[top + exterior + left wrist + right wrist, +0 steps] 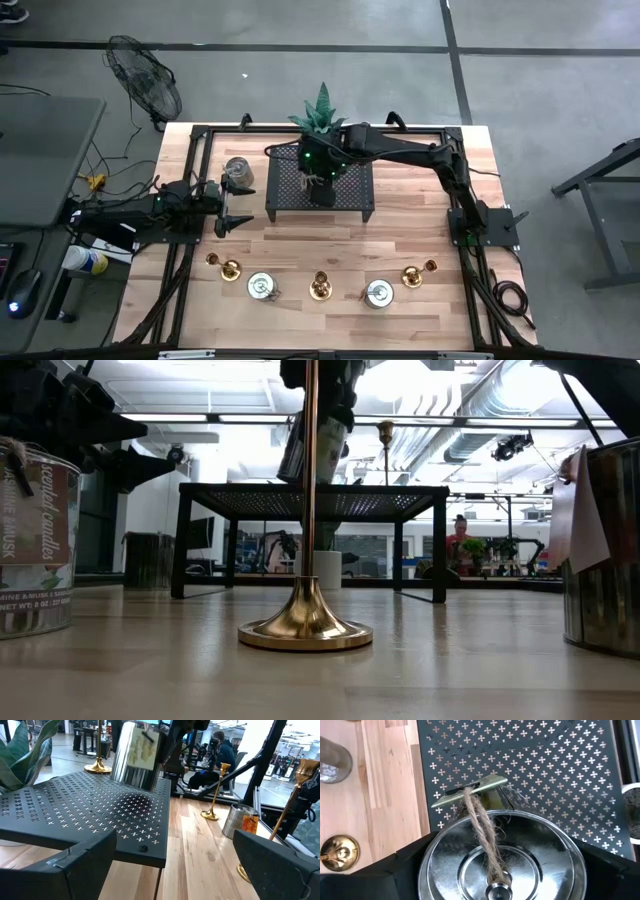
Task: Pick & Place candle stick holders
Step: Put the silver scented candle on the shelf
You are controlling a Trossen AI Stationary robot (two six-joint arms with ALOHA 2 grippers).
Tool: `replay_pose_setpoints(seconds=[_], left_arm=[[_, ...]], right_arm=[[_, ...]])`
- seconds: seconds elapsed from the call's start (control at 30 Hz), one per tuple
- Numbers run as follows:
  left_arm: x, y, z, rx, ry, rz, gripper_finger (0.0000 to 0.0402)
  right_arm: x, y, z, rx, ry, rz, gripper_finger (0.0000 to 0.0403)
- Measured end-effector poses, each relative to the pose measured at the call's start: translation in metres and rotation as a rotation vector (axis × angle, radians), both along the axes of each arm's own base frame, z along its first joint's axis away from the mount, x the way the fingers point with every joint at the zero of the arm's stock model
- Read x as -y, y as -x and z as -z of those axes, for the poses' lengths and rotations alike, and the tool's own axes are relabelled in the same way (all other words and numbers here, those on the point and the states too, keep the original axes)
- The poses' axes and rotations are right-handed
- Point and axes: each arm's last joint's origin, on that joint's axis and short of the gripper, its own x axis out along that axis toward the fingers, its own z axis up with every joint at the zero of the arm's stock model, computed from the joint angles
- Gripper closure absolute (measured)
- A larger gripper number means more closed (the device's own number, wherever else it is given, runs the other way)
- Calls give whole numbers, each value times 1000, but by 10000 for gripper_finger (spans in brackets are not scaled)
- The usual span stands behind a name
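Observation:
My right gripper (500,870) reaches over the black perforated rack (350,195) and is shut on a silvery round candle stick holder (495,855) with a lid, a twine loop and a tag. A brass holder (385,440) stands on the rack beside it. Another silvery holder (238,172) stands on the table left of the rack. Along the near edge stand three brass holders (228,266) (320,287) (415,273) and two silvery ones (262,287) (379,293). My left gripper (170,870) waits open and level at the table's left. My right gripper has the silvery holder's round wall (427,875) between its two fingers (395,870), one on each opposite side just under the lid's rim. The fingers slant down from the table's right. The holder (135,755) hangs slightly tilted, low over the rack; whether its bottom touches, I cannot tell.
A spiky green plant (322,112) in a white pot stands at the rack's far edge, close to my right gripper. Black frame rails (200,150) run along the table's sides. Bare wood lies between the rack and the near row of holders.

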Motion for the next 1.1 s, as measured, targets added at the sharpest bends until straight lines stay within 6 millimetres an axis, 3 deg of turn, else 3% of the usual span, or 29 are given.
replay_pose_setpoints(seconds=[1.1], left_arm=[[0, 0, 0, 1, 0, 0, 9]], right_arm=[[2, -1, 2, -8, 46, 3, 22]])
